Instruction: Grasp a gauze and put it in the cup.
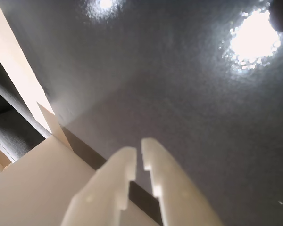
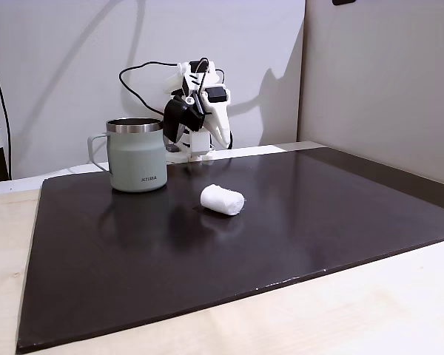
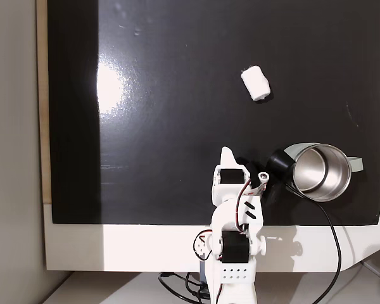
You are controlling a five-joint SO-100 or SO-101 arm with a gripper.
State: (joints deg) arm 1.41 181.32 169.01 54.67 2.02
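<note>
**Arm folded at mat's edge, gauze lying loose on the mat**

Gripper (image 1: 138, 153), wrist view: two white plastic fingers enter from the bottom edge, tips nearly together with a thin slit between them, nothing held. Below them, a dark mat (image 1: 188, 108) with two bright light glares, and a pale wooden surface at lower left.

Fixed view, side on: white arm (image 2: 200, 103) folded up at the far edge of the mat (image 2: 281, 222), gripper (image 2: 223, 139) pointing down, black cables looping behind it. Cup (image 2: 137, 155) stands upright on the mat just left of the arm: pale sage-green mug, steel rim, handle to the left, small dark lettering low on its side. Gauze (image 2: 222, 200), a small white roll, lies on its side on the mat, nearer the camera than the cup and to its right, apart from it. Pale wooden table (image 2: 370, 310) shows around the mat.

Fixed view, from above: arm base (image 3: 234, 253) at bottom centre. Cup (image 3: 322, 172) to its right, steel inside showing. Gauze (image 3: 256, 84) higher up, well apart from the gripper (image 3: 226, 152) and clear of the cup.
</note>
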